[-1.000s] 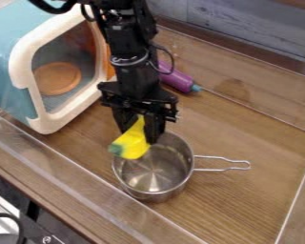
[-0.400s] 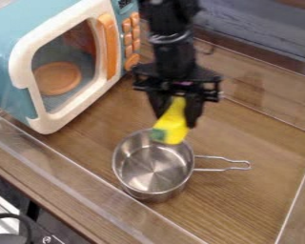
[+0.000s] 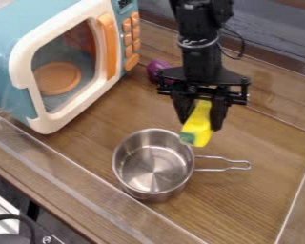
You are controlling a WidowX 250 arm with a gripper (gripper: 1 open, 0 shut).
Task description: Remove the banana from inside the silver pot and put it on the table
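My gripper [image 3: 201,122] points straight down and is shut on the banana [image 3: 197,125], a small yellow toy with a greenish lower tip that hangs upright between the black fingers. The banana is in the air, above and to the right of the silver pot [image 3: 152,164]. That pot, shallow and shiny with a thin wire handle [image 3: 227,165] sticking out to the right, stands with nothing inside it. Under both lies the brown wood-grain table [image 3: 263,114].
A teal-and-cream toy microwave [image 3: 60,57] stands at the left with its door facing front. A purple toy [image 3: 156,68] lies behind my arm, mostly hidden. A clear raised edge [image 3: 66,191] runs along the table's front.
My gripper has lifted the banana up out of the pot and carried it to the right. The pot has stayed where it was.
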